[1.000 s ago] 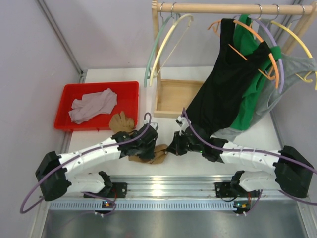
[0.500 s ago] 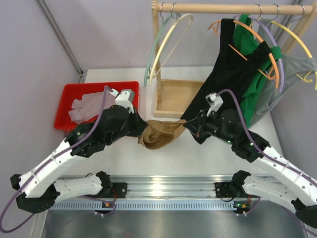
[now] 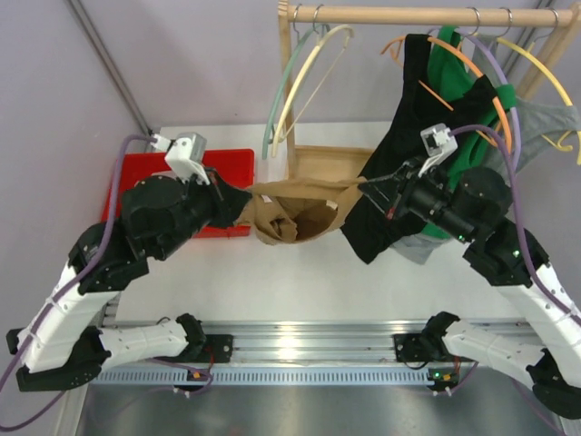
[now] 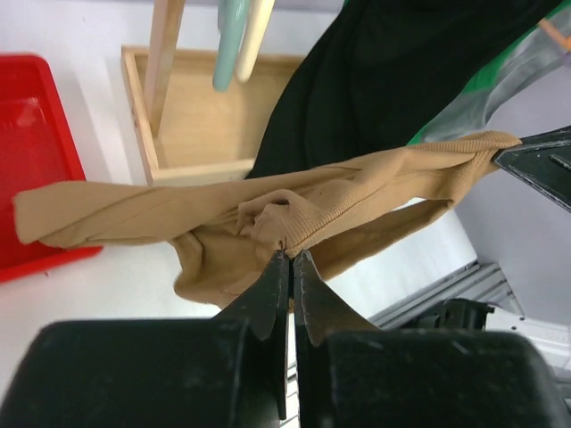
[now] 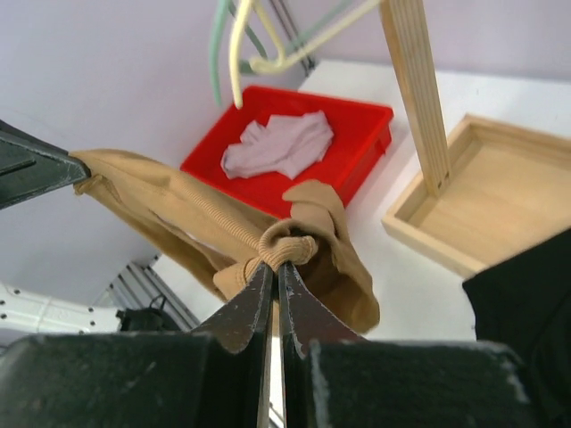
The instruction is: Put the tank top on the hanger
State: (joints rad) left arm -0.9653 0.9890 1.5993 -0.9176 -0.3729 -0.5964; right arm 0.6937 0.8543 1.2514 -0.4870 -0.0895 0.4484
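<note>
The tan tank top (image 3: 295, 216) hangs in the air above the table, stretched between my two grippers and sagging in the middle. My left gripper (image 3: 247, 195) is shut on its left end; in the left wrist view the fingertips (image 4: 292, 256) pinch a bunched ribbed fold (image 4: 357, 192). On the right end my right gripper (image 3: 363, 189) is shut too, its tips (image 5: 277, 265) clamping a rolled hem of the top (image 5: 178, 209). The cream hanger (image 3: 304, 82) hangs bare on the rail behind the top, beside a pale green hanger (image 3: 277, 100).
A red tray (image 3: 231, 163) at the back left holds a grey-lilac garment (image 5: 277, 147). The rack's wooden base box (image 3: 318, 163) sits just behind the tank top. A black top (image 3: 422, 136), a green garment (image 3: 472, 173) and grey cloth hang from the rail (image 3: 418, 14) near my right arm.
Both arms have risen from the table's front and moved back toward the rack. The tank top went up with them and is now pulled out wider between the grippers.
</note>
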